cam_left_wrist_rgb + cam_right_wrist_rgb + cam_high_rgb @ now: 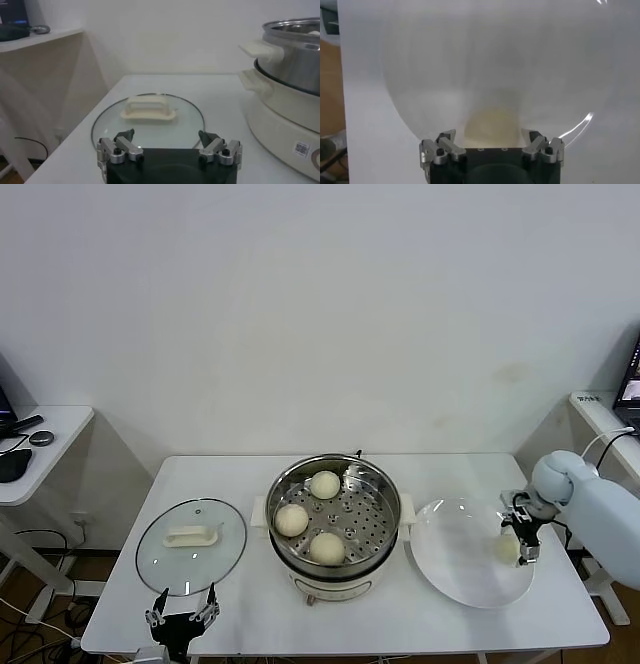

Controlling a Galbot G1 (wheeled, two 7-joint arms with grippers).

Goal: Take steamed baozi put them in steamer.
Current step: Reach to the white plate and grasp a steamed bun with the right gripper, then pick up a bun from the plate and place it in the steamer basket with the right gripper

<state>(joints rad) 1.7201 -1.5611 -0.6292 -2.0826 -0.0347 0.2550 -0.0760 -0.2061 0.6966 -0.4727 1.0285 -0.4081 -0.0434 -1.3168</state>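
The steamer stands mid-table with three baozi on its perforated tray: one at the back, one on the left, one at the front. A fourth baozi lies on the white plate's right side. My right gripper is down at it, open. In the right wrist view the bun sits between the open fingers of that gripper, close to both. My left gripper is open and empty at the table's front left, also seen in the left wrist view.
The white plate lies right of the steamer and fills the right wrist view. The round glass lid with a cream handle lies left of the steamer, just ahead of my left gripper. The steamer's wall and handle stand beside it.
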